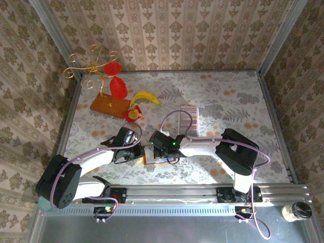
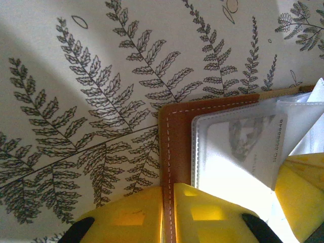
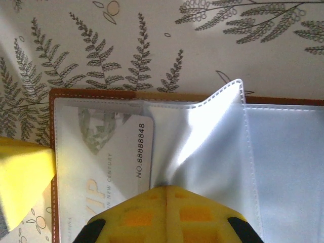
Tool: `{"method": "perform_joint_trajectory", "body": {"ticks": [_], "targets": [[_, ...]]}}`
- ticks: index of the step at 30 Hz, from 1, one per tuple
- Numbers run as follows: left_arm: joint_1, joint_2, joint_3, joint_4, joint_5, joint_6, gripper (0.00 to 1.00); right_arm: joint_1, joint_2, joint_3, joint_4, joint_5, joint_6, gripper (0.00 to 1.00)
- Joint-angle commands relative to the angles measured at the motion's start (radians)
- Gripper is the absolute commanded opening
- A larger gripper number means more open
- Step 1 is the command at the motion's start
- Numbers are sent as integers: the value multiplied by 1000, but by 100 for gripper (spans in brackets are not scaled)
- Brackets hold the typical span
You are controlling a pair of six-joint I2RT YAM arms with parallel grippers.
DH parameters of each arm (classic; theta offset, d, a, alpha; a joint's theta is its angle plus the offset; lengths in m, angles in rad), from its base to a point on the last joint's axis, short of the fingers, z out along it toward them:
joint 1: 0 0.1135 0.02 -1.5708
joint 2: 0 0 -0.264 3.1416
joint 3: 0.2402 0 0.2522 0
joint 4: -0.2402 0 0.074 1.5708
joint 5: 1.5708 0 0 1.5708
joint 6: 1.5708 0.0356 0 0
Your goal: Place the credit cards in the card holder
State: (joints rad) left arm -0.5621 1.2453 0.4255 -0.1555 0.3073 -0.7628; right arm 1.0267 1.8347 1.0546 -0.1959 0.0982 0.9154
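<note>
Right claw (image 3: 166,195) first: its yellow fingers are pressed right together, no gap at all, tips down on a clear plastic leaf (image 3: 202,142) of the holder (image 3: 91,94). That leaf bunches and lifts toward the tips, but whether it is pinched or only pushed, I can't tell. Holder's lying open and flat on the fern-print tabletop (image 1: 228,101), close in front of the arm bases and between the two claws. It's brown leather with pale stitching round the rim and clear pockets across the inside. One card (image 3: 116,152) sits in the pocket nearest the left claw (image 2: 168,195), pale silver, printed NO.88888848 along its edge with VIP lettering lower down. Left claw now: narrow, fingers nearly met, and the stitched leather edge of the holder runs straight in between them, so it's clamped on that edge. Over on the tabletop the other cards (image 1: 190,117) lie in a striped strip, beyond the holder and apart from it.
</note>
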Motion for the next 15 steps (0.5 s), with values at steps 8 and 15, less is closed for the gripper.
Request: {"method": "perform_joint_trajectory", "body": {"ticks": [8, 15], "targets": [[-7, -42, -30, -28, -45, 12, 15, 29, -32, 31, -74, 65, -26, 2], [-7, -87, -46, -60, -50, 17, 16, 28, -137, -46, -153, 142, 30, 16]]}}
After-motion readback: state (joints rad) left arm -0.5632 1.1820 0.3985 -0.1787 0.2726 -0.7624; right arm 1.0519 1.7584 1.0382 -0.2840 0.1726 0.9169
